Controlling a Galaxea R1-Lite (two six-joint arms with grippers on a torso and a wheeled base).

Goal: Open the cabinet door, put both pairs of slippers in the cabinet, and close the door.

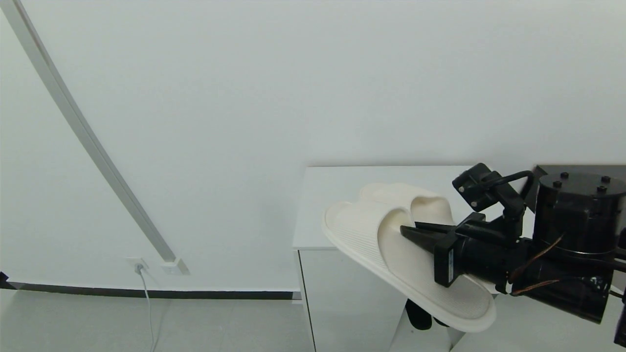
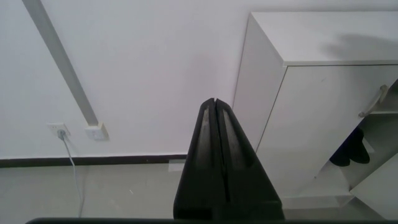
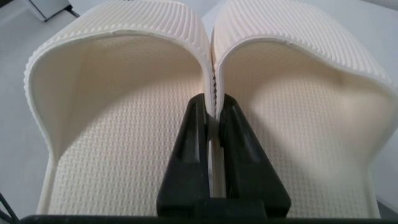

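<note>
1. Slippers [image 1: 362, 230]: one white ribbed pair, held in the air in front of the cabinet [image 1: 332, 195], level with its top edge and not yet inside. The toes point towards the wall and the soles slope down towards the robot.
2. Right gripper [image 1: 403, 230]: clamped nearly closed on the two inner strap edges, which are pinched together. In the wrist view the fingers [image 3: 193, 124] reach under the straps, one in each slipper, and the grip looks centred.
3. Left gripper [image 2: 214, 109]: jaws pressed together with nothing between them. It is held off to the cabinet's side, out in front of the wall.
4. Cabinet: white and standing against the wall. Past the handle [image 2: 373, 102] the inside is exposed, with shelves in sight, so I judge the opening step done.
5. A dark pair [image 2: 348, 152] sits on a shelf inside. It may be the first pair already stowed, but it is too small to tell whether it is slippers or other shoes.
6. Progress, as a judgement: about midway. The door is open and the white pair is lifted and in transit.
7. Still to do: place the white pair on a shelf and let go, deal with the other pair if the dark one is not it, then close the door.
</note>
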